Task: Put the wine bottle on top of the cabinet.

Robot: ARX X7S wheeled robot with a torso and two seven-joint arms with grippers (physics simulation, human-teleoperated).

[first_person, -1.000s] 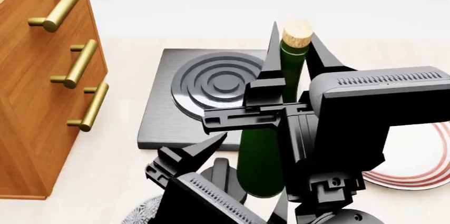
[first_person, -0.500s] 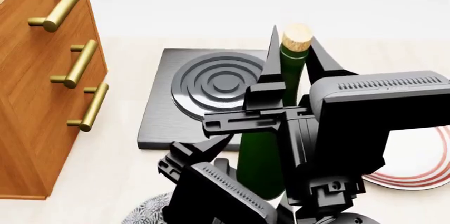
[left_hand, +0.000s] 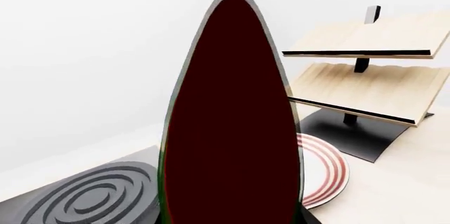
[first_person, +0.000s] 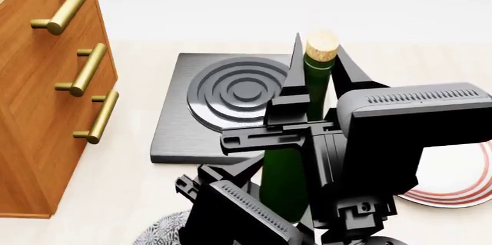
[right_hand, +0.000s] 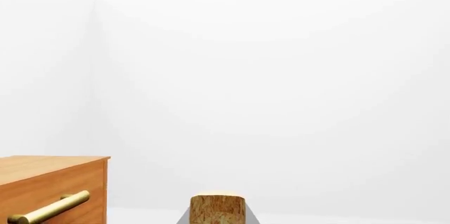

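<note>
Now wine bottle slightly lower, left claw closer

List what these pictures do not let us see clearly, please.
- Wine bottle base: head view, hidden by both arms.
- Left gripper fingers: head view, only partly seen beside the bottle; contact unclear.
- Cabinet top: cut off by the head view's edge.
- Striped plate: head view, mostly behind the right arm.
- Rack: cut off by the left wrist view's edge.
</note>
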